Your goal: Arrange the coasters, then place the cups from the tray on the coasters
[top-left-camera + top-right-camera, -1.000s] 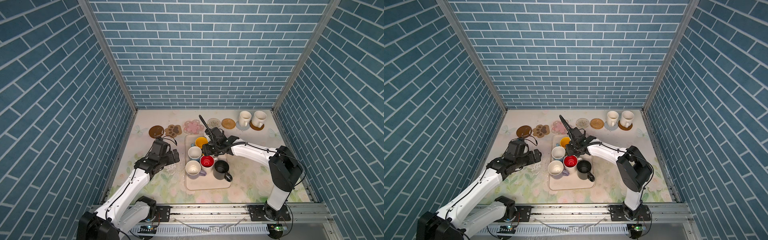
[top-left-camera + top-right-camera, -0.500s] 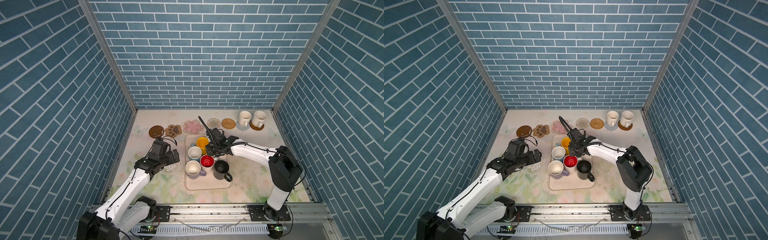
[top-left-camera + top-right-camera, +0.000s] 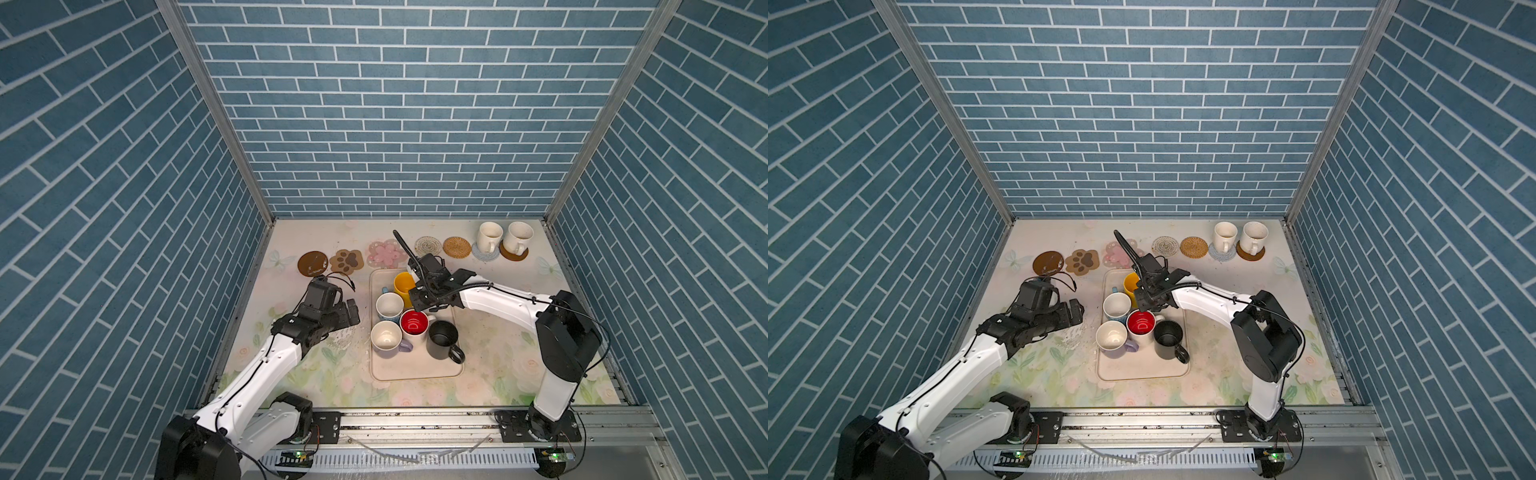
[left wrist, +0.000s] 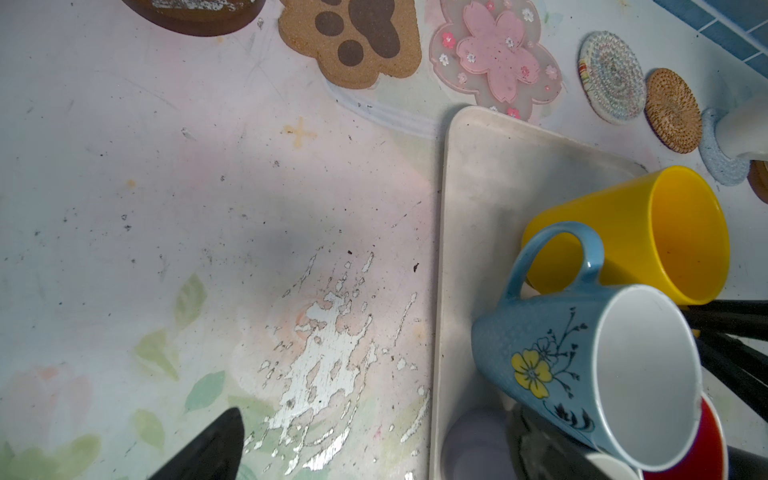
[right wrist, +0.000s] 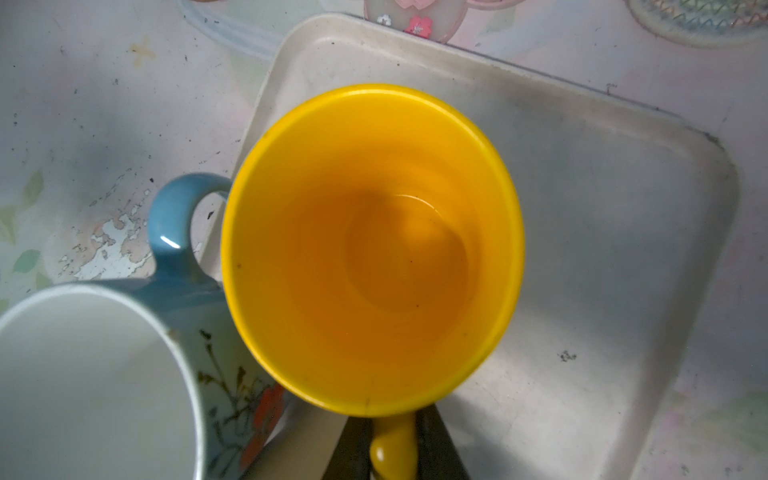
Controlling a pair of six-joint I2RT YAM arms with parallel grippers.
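My right gripper [image 5: 392,453] is shut on the handle of the yellow cup [image 5: 374,249], which stands upright at the far end of the cream tray [image 3: 415,370]. The light blue cup [image 3: 389,306], the red-inside cup [image 3: 414,323], the lavender cup [image 3: 386,337] and the black cup [image 3: 442,338] also stand in the tray. Two cream cups [image 3: 488,235] sit at the back right on coasters. Along the back lie a brown disc [image 3: 312,263], the paw [image 3: 346,260], the pink flower [image 3: 385,253], the grey-white woven round [image 3: 428,245] and the rattan coaster [image 3: 456,246]. My left gripper [image 3: 351,311] hangs open, empty, left of the tray.
The light blue cup's handle [image 5: 174,224] is close beside the yellow cup. A worn, flaking patch of tablecloth [image 4: 324,353] lies under the left gripper. Blue brick walls enclose the table on three sides, and a metal rail [image 3: 415,419] runs along the front.
The right gripper's jaws have closed onto the yellow cup's handle. The left arm has not moved.
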